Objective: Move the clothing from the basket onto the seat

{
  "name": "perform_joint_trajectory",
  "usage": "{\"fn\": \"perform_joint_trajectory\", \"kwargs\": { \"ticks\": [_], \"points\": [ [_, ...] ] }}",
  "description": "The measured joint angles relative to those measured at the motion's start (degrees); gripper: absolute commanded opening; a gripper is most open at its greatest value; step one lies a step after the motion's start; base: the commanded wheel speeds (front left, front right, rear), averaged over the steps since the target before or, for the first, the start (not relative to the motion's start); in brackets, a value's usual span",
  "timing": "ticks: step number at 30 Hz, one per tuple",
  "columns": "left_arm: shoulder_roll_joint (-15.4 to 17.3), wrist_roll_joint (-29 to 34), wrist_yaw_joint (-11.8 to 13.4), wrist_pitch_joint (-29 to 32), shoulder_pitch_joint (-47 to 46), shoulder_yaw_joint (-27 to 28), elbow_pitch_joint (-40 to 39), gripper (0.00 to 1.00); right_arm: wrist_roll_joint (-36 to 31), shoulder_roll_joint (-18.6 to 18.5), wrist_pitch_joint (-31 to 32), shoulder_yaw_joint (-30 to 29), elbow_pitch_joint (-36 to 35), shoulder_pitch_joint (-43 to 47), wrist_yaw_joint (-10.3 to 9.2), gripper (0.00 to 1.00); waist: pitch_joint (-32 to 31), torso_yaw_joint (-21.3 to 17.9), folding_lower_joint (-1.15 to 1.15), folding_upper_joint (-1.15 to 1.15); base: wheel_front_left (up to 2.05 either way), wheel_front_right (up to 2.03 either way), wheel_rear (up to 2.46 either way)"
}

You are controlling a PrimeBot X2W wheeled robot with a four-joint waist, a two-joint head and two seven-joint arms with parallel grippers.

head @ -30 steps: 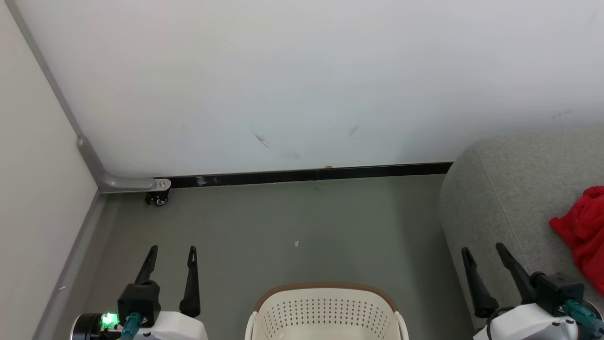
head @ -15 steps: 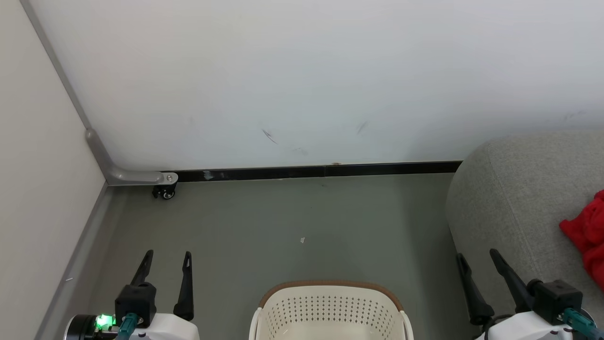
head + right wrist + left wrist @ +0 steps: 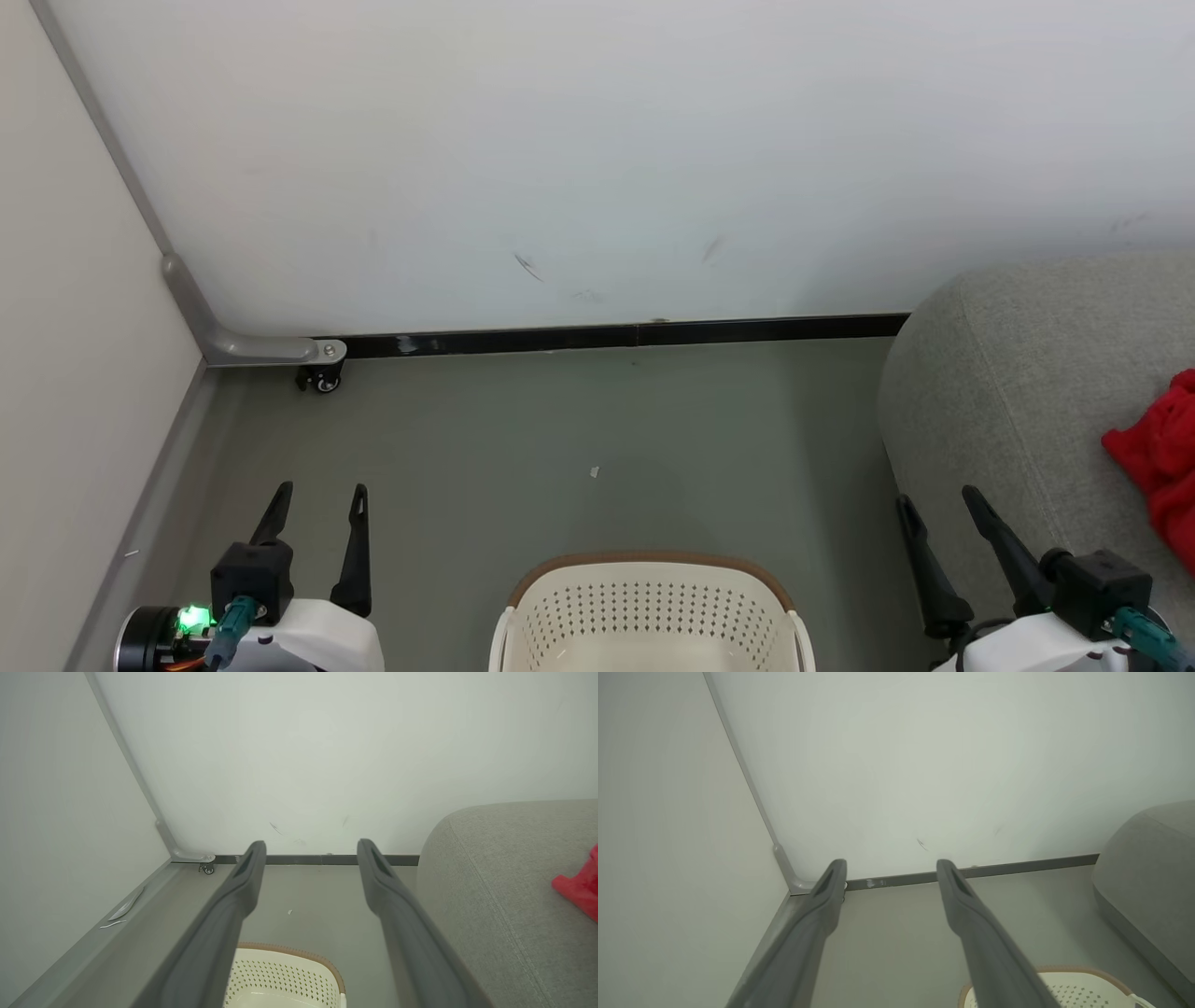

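Note:
The cream basket with its brown rim stands on the floor at the bottom middle of the head view; the part of its inside that I see holds nothing. It also appears as basket and basket. Red clothing lies on the grey seat at the right edge, also seen as clothing on the seat. My left gripper is open and empty to the basket's left. My right gripper is open and empty beside the seat's front edge.
A white wall with a black skirting closes the back. A side wall runs along the left, with a grey bracket and small caster in the corner. A small white scrap lies on the grey floor.
The head camera has shifted slightly, so the whole picture has moved. Both grippers sit a little further left in the view, still open.

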Motion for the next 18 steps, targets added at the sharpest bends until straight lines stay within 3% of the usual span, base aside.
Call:
{"fn": "perform_joint_trajectory", "kwargs": {
  "ticks": [18],
  "points": [
    [-0.77, -1.18, -0.60, -0.02, -0.04, 0.44, 1.64, 1.00, 0.58, 0.00, 0.09, -0.21, -0.46, 1.03, 0.00, 1.00, 0.19, -0.59, 0.00, 0.00, 0.00, 0.00, 0.00]
  ]
}}
